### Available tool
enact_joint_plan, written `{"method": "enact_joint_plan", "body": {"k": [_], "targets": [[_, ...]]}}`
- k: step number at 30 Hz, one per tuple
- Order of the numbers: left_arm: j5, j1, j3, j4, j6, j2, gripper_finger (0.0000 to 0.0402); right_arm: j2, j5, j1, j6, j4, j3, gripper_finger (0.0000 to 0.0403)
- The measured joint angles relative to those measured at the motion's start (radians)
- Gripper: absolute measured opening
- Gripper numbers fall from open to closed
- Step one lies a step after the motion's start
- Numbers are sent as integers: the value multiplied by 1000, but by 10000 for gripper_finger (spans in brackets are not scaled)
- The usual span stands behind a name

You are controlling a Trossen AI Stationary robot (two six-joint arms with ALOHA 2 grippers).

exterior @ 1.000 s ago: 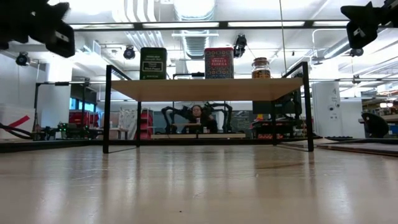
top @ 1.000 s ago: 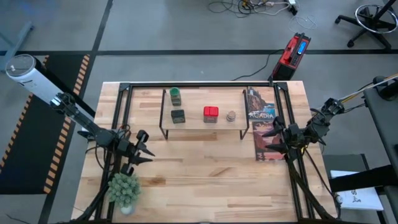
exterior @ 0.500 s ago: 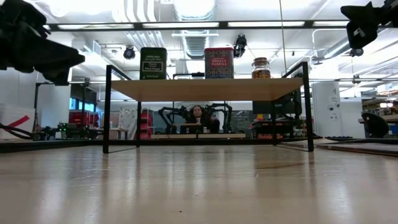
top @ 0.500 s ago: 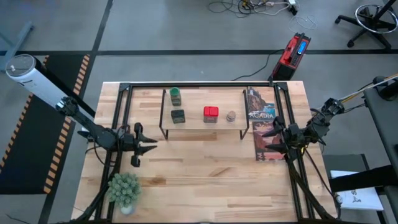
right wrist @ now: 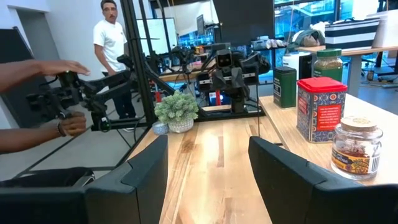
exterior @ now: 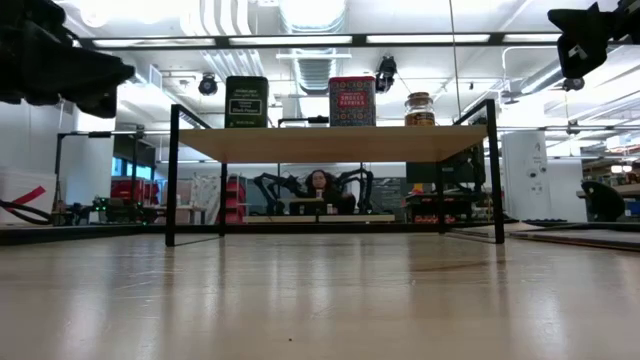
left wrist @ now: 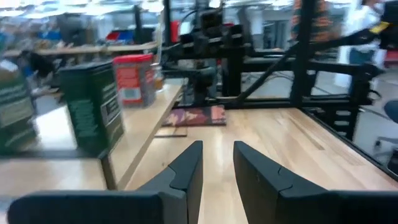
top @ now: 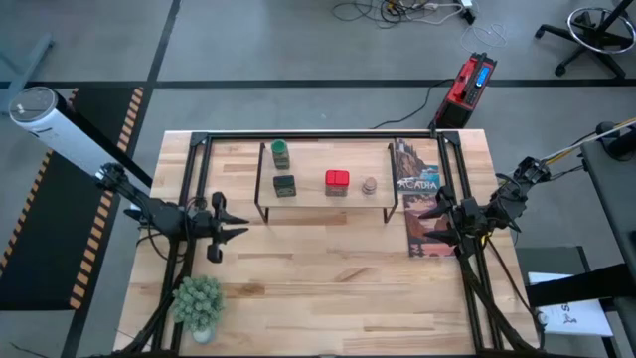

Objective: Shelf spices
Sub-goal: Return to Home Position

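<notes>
Spices (top: 337, 180) all on the shelf (top: 313, 159) — shelving looks done. Left gripper (top: 227, 230) and right gripper (top: 425, 224), both spread and empty, need only park at the counter's (top: 318, 283) sides.

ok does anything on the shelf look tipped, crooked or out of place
Nothing stands out. The green-capped jar, dark square tin, red square tin and round jar all stand upright on the shelf. The left gripper and right gripper are open, empty and clear of it.
</notes>
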Motion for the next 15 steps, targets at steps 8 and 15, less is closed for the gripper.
{"method": "enact_joint_plan", "body": {"k": [8, 15], "targets": [[358, 23, 0, -14, 141, -19, 76, 0, 0, 0, 0, 0, 0, 199], [463, 40, 0, -100, 183, -62, 85, 0, 0, 0, 0, 0, 0, 199]]}}
